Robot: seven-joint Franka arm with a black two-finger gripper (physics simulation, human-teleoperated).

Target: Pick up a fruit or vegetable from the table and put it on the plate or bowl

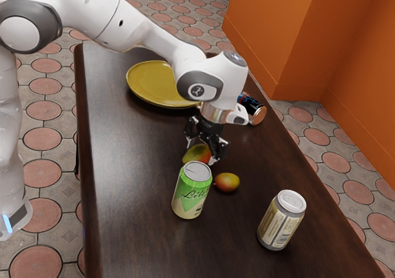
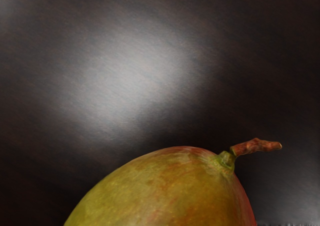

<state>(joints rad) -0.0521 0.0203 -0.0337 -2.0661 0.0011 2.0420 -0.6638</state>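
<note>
End effector (image 1: 205,150) hangs over mango (image 1: 195,154) beside green can (image 1: 192,190).

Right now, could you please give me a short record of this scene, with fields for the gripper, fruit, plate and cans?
gripper: low over the table, at a mango
mango at hand: green and red, stem showing
second mango: on the table, beside the green can
plate: yellow, partly behind the arm
green can: upright
beige can: upright
dark can: lying on its side
</note>
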